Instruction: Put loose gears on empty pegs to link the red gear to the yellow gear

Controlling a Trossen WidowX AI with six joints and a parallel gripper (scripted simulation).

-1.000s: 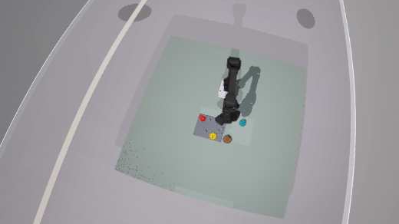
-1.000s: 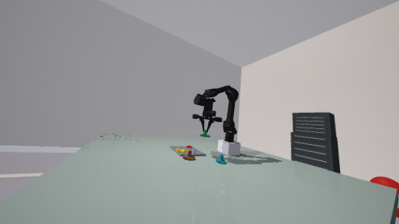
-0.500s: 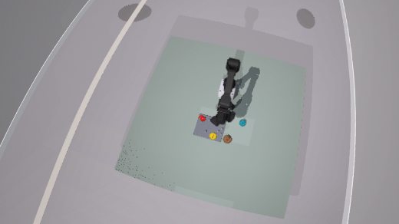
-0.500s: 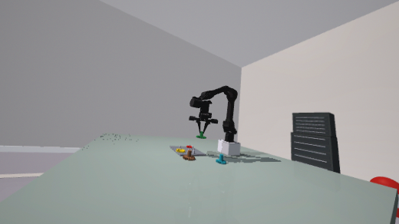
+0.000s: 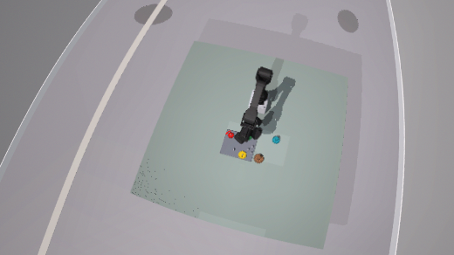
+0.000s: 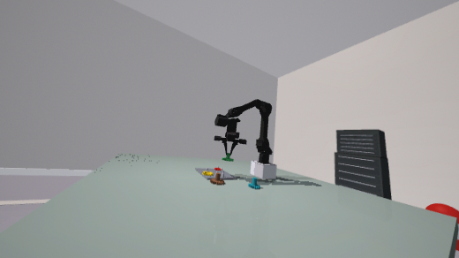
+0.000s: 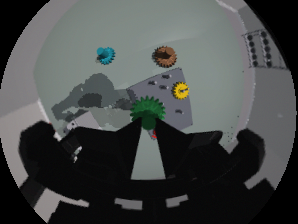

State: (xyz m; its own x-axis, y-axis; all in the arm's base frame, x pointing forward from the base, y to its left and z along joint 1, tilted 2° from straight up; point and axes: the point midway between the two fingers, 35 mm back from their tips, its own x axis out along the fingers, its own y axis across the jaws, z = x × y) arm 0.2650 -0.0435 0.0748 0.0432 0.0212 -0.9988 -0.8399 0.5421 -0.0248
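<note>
My gripper is shut on the green gear by its upright handle and holds it level above the grey board. The red gear sits at one corner of the board; in the wrist view the fingers mostly hide it. The yellow gear sits near another edge. Several empty pegs show between them. The brown gear and the blue gear stand on the table beside the board.
The arm's white base stands on the table behind the board. The arm's shadow lies beside the base. A dark cabinet stands beyond the table in the exterior view.
</note>
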